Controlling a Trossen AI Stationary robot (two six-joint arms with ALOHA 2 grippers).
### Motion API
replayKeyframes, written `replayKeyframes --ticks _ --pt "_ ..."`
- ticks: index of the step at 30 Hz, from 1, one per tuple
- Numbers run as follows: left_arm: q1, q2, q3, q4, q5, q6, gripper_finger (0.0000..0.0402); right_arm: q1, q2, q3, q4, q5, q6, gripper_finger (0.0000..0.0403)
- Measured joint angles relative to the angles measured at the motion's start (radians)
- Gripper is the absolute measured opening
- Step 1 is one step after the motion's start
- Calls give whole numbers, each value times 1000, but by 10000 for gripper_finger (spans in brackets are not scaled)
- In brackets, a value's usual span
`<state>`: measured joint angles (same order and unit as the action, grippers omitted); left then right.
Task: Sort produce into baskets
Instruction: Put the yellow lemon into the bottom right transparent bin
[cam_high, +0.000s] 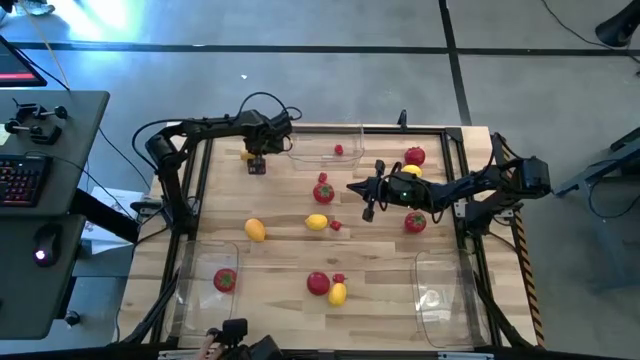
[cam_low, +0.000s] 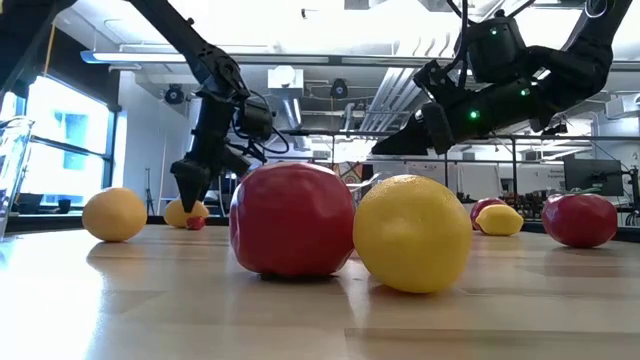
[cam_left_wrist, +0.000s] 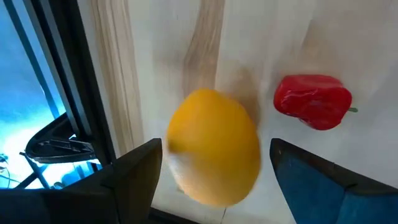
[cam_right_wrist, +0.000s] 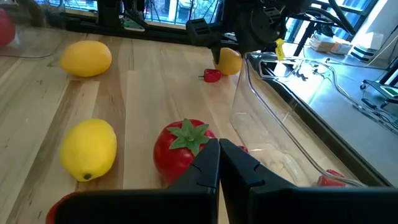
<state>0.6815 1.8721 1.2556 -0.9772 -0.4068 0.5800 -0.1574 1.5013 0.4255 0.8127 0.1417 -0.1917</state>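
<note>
Two views differ: left gripper (cam_left_wrist: 214, 171) jaws open around orange lemon (cam_left_wrist: 214, 146); right gripper (cam_right_wrist: 219, 163) jaws closed.

Left claw (cam_high: 256, 165) points down, fingers spread; right claw (cam_high: 368, 212) hangs pinched together mid-table.

Bright overhead light, blurred wrist close-up

Four cameras covering one desk (cam_high: 300, 250)

The high camera is looking straight down on everything; the low one is sitting at desk level, facing the room, close to a tomato (cam_low: 292, 220) and lemon (cam_low: 412, 232). The left wrist camera is looking closely down and the right one forward, sharing the orange fruit (cam_left_wrist: 214, 146) at the high view's 11 o'clock.
</note>
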Motion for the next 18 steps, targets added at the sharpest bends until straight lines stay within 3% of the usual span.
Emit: replayKeyframes --ticks 12,18 --pt "0 0 0 0 -5 -12 284 0 0 0 0 0 0 1" --pt "6 0 0 -1 -23 -29 254 0 0 0 0 0 0 1"
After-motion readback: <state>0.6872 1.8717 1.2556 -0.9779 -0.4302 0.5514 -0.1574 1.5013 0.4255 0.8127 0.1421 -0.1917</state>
